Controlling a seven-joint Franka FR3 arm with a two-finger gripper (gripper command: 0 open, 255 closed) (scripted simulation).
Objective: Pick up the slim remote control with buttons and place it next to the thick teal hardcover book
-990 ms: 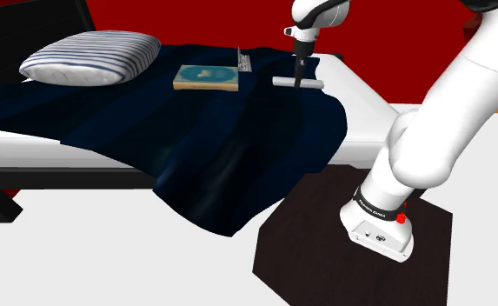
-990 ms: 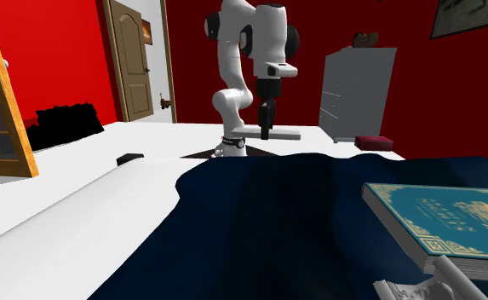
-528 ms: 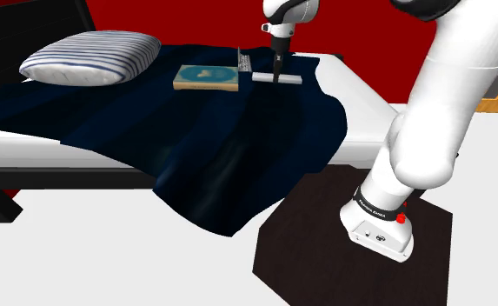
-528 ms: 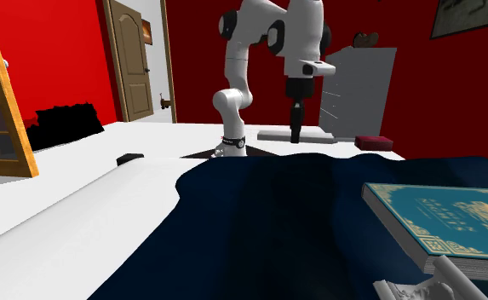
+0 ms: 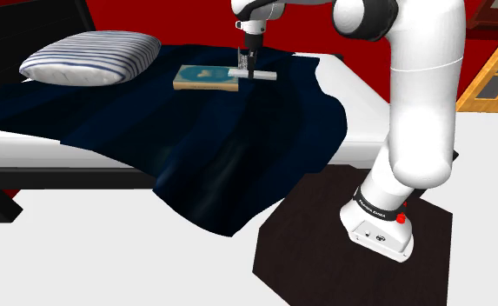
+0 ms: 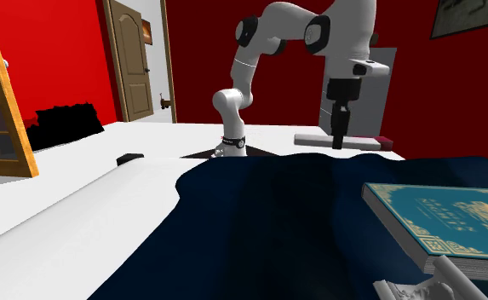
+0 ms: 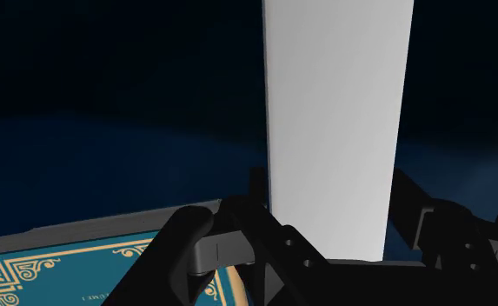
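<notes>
A slim pale grey remote with no buttons showing hangs level just above the dark blue blanket. My gripper is shut on its middle. The thick teal book with gold ornament lies flat right beside it, on the shoulder view's left. In the second exterior view the gripper holds the remote beyond the blanket, with the book close to the camera. In the wrist view the black fingers clasp the pale remote, and the book's corner lies below.
A striped pillow rests at the bed's far left. A small grey object lies behind the book. The blanket drapes over the white bed's front edge. The stand sits on a dark mat. A grey dresser stands by the red wall.
The arm has carried the remote toward the shoulder view's left, from near the bed's right side to just beside the book. The grip has stayed shut.
</notes>
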